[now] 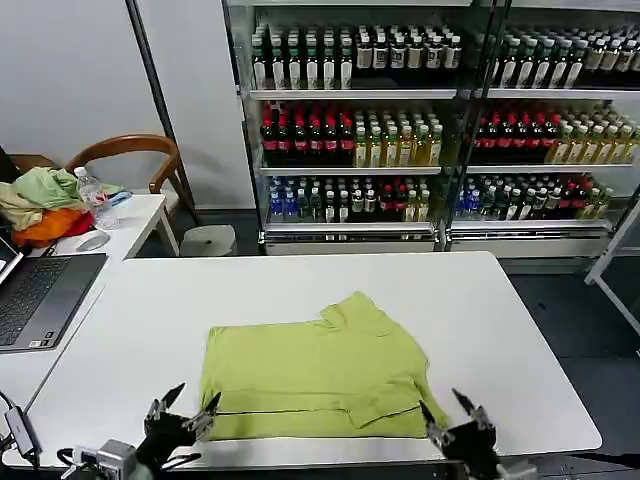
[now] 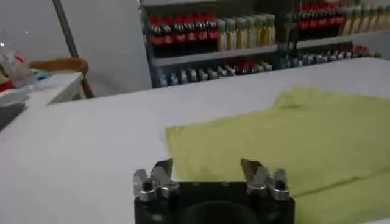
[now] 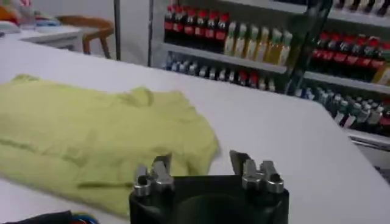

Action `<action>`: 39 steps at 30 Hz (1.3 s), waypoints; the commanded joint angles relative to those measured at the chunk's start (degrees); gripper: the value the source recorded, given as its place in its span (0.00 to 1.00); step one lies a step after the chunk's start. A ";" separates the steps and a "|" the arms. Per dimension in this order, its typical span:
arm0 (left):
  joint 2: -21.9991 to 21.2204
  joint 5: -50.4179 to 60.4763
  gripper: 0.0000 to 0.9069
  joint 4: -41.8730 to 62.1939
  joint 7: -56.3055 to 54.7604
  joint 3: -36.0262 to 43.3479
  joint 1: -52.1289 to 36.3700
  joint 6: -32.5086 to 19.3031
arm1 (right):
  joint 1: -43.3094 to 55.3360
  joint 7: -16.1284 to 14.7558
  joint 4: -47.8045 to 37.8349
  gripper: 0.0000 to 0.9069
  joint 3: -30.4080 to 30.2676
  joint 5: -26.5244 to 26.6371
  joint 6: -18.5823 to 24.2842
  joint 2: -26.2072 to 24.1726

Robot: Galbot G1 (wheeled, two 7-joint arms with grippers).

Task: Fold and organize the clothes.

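the t-shirt (image 1: 315, 375) lay flat on the table (image 1: 130, 330), close to its near edge and about midway between the two sides. it looked folded once already into a broad rectangle, with one sleeve part sticking up at the far side. the left gripper (image 1: 185, 410) and the right gripper (image 1: 447, 410) were moving at the near corners of the shirt, fingers spread, holding nothing. i judge more folds were left.

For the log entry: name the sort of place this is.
Probably a lab or test room set up like a shop: glass-fronted coolers full of bottled drinks stand behind a white table with a T-shirt, and a side desk holds a laptop.
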 commanded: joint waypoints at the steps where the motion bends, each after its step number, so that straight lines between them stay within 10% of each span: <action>1: 1.27 -3.94 1.00 13.44 1.12 4.49 -19.40 -0.61 | 31.98 1.72 -13.72 1.00 -9.38 10.26 -6.18 1.29; 16: 2.35 -6.59 1.00 28.46 4.72 11.34 -32.71 -1.72 | 56.55 0.31 -38.16 1.00 -26.98 8.35 -8.01 15.19; 39: 0.04 -5.91 1.00 35.69 7.64 16.84 -36.79 -1.51 | 65.41 -3.74 -62.25 1.00 -29.85 3.73 -6.21 27.28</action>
